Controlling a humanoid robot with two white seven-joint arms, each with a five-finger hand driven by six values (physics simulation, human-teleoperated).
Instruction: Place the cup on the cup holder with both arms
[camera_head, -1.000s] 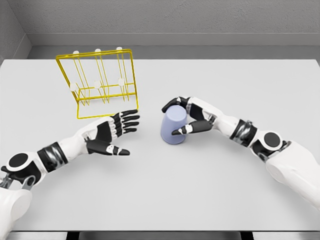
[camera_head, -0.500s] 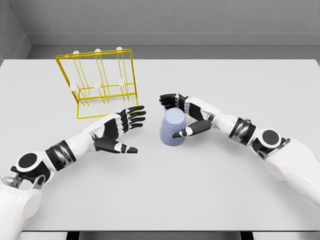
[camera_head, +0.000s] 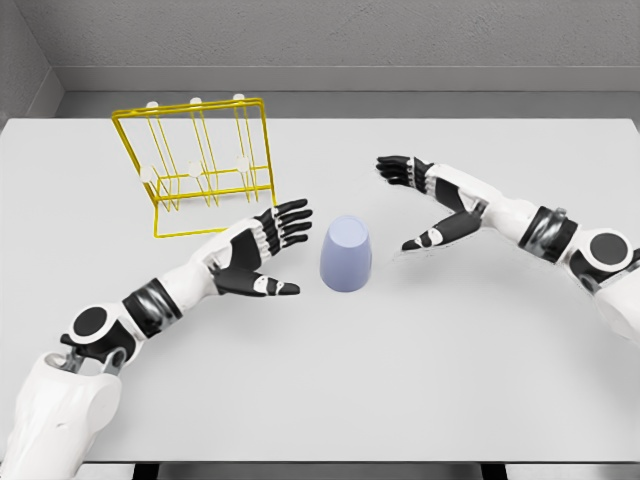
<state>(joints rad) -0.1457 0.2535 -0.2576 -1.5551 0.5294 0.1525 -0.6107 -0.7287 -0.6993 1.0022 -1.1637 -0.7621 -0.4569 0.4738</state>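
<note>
A pale blue cup (camera_head: 346, 255) stands upside down on the white table (camera_head: 400, 380), near its middle. The yellow wire cup holder (camera_head: 196, 165) with white-tipped pegs stands at the back left. My left hand (camera_head: 270, 252) is open just left of the cup, palm facing it, a small gap between them. Off to the right of the cup my right hand (camera_head: 420, 203) is open too, clear of it and holding nothing.
A grey wall runs behind the table's far edge. The table's front edge lies at the bottom of the view.
My right hand has let go of the cup and drawn back to the right. My left hand has moved right, closer to the cup. The cup stays put.
</note>
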